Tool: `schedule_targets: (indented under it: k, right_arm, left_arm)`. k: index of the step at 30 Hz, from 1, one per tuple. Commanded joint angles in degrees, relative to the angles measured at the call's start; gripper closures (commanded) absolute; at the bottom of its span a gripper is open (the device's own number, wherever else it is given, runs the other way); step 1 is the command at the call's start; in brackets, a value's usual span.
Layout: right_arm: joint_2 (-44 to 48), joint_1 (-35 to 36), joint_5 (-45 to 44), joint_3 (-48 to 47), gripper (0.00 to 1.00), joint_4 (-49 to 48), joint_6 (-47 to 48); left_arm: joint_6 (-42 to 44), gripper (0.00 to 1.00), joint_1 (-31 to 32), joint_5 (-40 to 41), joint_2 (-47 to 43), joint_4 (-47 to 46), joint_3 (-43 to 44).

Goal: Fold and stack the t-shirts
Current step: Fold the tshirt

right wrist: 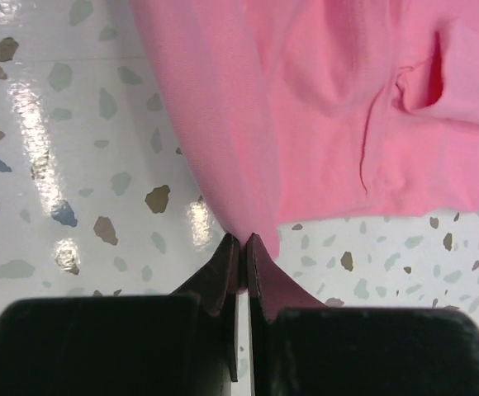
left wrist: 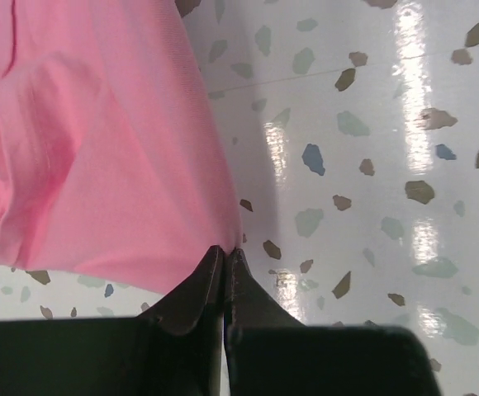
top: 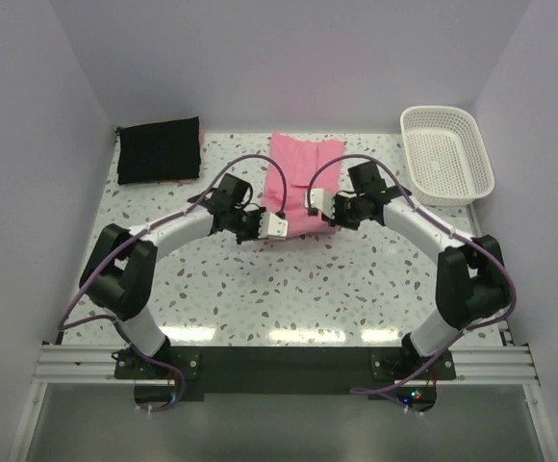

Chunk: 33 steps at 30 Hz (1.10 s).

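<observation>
The pink t-shirt (top: pixel 303 168) lies as a narrow rectangle just left of the basket (top: pixel 412 154). Expect light, limp fabric with no stiffness: it will sag between grip points, so take hold at the two near-edge corners. The left gripper (left wrist: pixel 225 256) and right gripper (right wrist: pixel 244 243) are each clenched on one such corner. The folded black t-shirt (top: pixel 159 149) lies farther left of the basket.

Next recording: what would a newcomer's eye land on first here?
The pink t-shirt in the middle, its near edge pinched at both corners by the left fingers and right fingers. Next, the black folded garment in the far left corner and the white basket far right.
</observation>
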State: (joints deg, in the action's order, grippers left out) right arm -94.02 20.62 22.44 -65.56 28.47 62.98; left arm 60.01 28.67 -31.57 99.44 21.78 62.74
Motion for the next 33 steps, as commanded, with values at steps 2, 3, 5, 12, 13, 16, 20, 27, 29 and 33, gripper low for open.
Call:
schedule_targets:
  k: [2,3,5,12,13,16,20,27,29,33]
  right_arm:
    - [5.68,0.03,2.0,-1.07,1.0,9.03,-1.2]
    - [6.56,0.21,2.08,-0.37,1.0,10.37,-0.58]
    - [10.42,0.82,3.05,2.44,1.0,15.11,1.79]
    - [26.59,2.14,13.5,4.04,1.0,39.27,4.69]
    - [27.74,2.14,14.03,3.25,1.0,40.43,3.74]
    - [27.23,1.97,13.86,0.01,1.0,39.57,1.89]
    - [14.27,0.13,15.44,-8.25,1.0,38.24,-0.05]
    - [-11.91,-6.9,15.8,-25.47,1.0,38.33,4.08]
    - [-18.27,-8.05,15.19,-32.94,1.0,40.34,4.43]
    - [-28.66,-8.14,14.39,-41.13,1.0,40.44,1.89]
  left_arm:
    - [-1.73,1.0,0.34,-4.55,-7.05,8.01,0.55]
    - [-2.35,1.0,0.6,-4.9,-8.02,8.71,-0.76]
    - [-2.53,1.0,1.57,-6.65,-11.26,12.22,-2.09]
    - [1.7,1.0,6.49,-17.46,-20.76,36.47,-2.55]
    - [0.47,1.0,6.4,-18.25,-21.47,38.49,-1.58]
    - [-2.08,1.0,5.88,-17.57,-22.36,40.0,3.25]
    - [-2.53,1.0,-0.17,-17.91,-13.53,40.09,13.6]
    - [-5.85,1.0,-6.6,-16.24,10.58,39.22,33.99]
    - [-6.57,0.98,-7.22,-15.19,17.24,38.16,37.35]
    - [-9.02,0.98,-7.92,-11.5,25.35,33.61,41.93]
